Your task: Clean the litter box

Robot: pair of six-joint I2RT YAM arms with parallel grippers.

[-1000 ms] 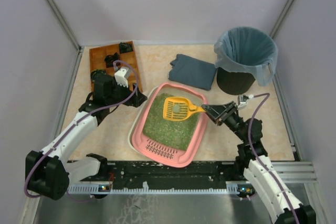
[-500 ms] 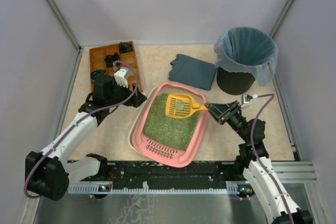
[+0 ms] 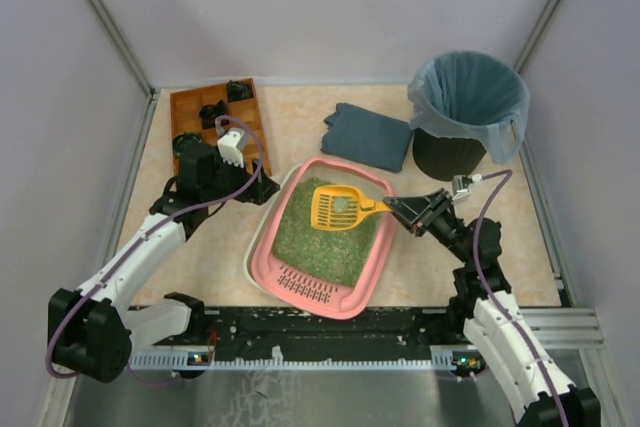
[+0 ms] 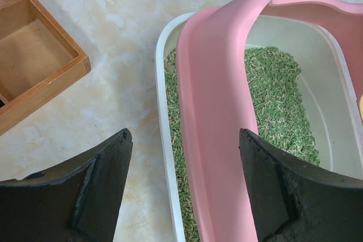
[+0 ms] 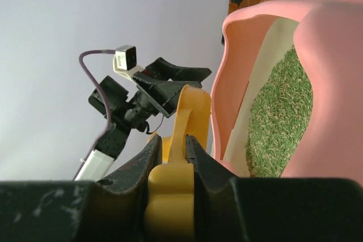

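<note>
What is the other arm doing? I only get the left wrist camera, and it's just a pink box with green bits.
Observer: The right gripper is shut on the handle of a yellow scoop, whose head is over the litter box.
Operator: Is something in the scoop?
Observer: Yes, a small greyish lump lies in it. I cannot tell what it is.
Operator: Is there a place for rubbish?
Observer: A black bin lined with a blue-grey bag stands at the far right of the table, beyond that arm.
</note>
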